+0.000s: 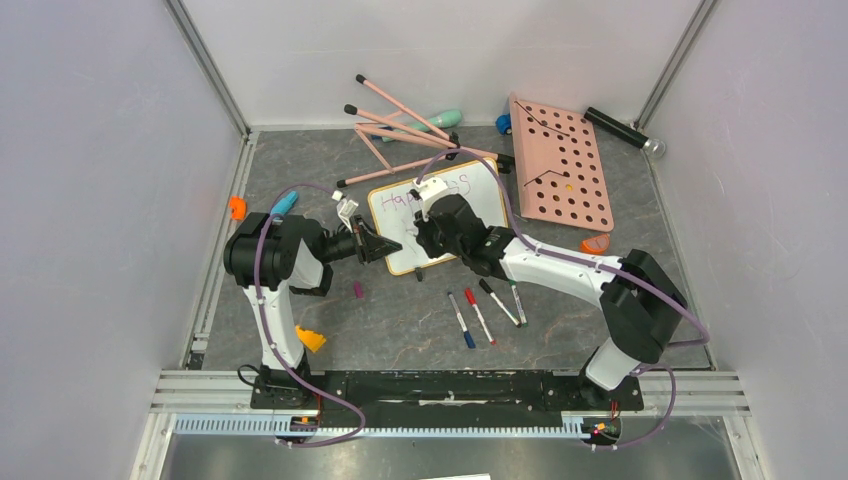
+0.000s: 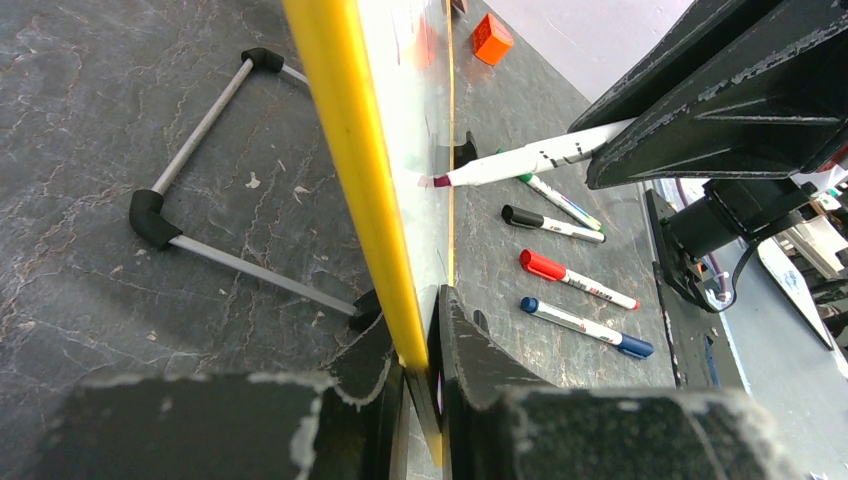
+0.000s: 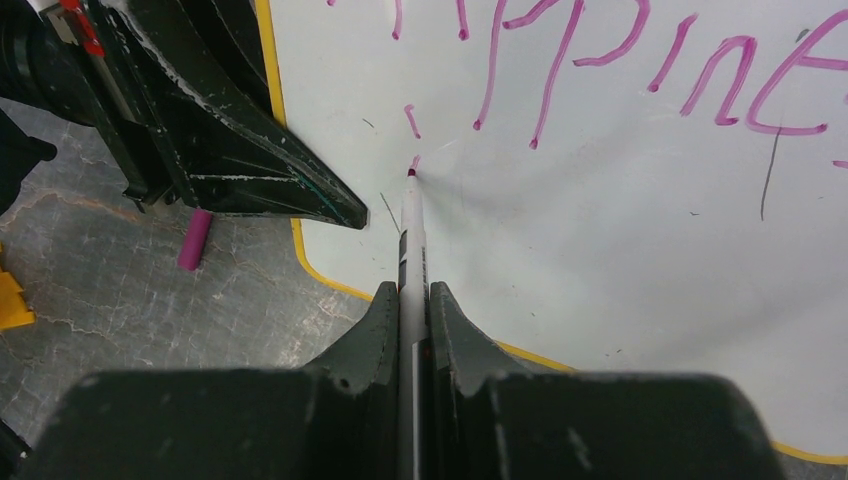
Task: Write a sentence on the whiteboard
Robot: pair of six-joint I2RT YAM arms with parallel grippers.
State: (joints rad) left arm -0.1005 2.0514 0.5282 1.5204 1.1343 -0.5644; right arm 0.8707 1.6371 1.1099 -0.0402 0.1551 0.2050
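Pinching left rim of whiteboard (image 1: 485, 205) with left gripper (image 1: 390, 250); pinching marker (image 3: 412, 230) in right gripper (image 3: 412, 300), tip touching white surface just below purple sentence (image 3: 600, 50).

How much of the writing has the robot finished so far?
Done: the top line, "Happiness", is on the whiteboard. In hand: the left gripper clamps its edge; the right gripper holds a marker, tip touching below, starting a second line. Left: the rest of that line.

One overhead, two close on whiteboard (image 1: 483, 205)
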